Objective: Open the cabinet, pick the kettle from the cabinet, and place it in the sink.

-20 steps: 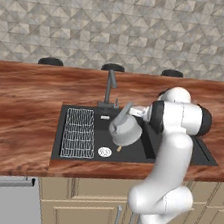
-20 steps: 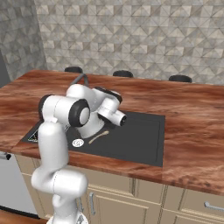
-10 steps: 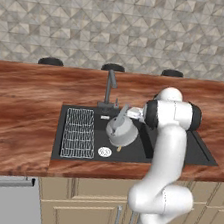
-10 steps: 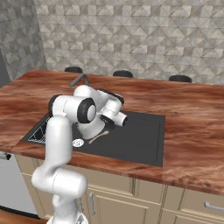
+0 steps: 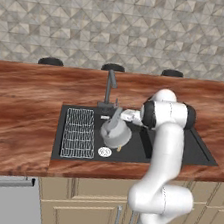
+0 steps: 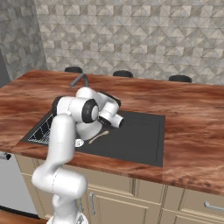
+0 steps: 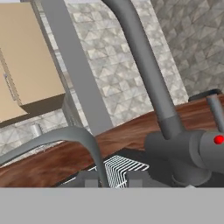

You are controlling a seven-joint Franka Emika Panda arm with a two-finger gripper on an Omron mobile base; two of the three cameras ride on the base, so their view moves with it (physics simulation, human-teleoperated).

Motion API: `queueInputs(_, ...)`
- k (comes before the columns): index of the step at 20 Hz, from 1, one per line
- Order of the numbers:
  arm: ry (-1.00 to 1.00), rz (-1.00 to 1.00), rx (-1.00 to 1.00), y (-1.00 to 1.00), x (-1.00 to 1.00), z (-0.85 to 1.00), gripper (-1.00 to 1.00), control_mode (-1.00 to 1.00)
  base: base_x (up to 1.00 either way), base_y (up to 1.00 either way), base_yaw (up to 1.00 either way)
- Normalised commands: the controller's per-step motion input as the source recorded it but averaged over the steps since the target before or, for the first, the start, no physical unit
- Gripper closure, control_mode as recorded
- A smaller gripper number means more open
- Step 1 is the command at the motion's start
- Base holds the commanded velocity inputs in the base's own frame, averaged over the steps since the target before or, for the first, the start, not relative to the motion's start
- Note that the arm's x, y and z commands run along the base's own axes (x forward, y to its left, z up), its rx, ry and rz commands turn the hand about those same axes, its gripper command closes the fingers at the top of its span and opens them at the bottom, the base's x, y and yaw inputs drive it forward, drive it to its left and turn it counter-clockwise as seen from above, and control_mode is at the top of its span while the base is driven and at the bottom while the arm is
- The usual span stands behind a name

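Kettle low in the sink, end effector holding its handle

From the left, the kettle (image 5: pixel 115 130) hung tilted inside the sink (image 5: pixel 195 146), beside the faucet (image 5: pixel 109 87); it could tip over if dropped. From the right, the arm hid part of it. In the hand view, the end effector (image 7: pixel 111 178) gripped the kettle handle (image 7: pixel 65 135); it could bump the faucet. No writing showed.

White tubular arm (image 5: pixel 164 156); rounded segments; dark joint rings; bulbous white base; glossy rendered finish
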Motion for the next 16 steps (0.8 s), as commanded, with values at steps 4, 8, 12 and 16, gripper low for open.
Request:
queueInputs(4,0.00,0.00,0.00,0.24,0.18,-0.21,1.00,-1.00,0.00,0.00,0.00)
queueInputs(8,-0.01,0.00,-0.04,0.21,0.17,-0.24,1.00,-1.00,0.00,0.00,0.00)
queueInputs(12,-0.05,0.00,-0.07,0.17,0.12,-0.29,1.00,-1.00,0.00,0.00,0.00)
queueInputs(16,-0.04,0.00,-0.07,0.07,0.09,-0.31,1.00,-1.00,0.00,0.00,0.00)
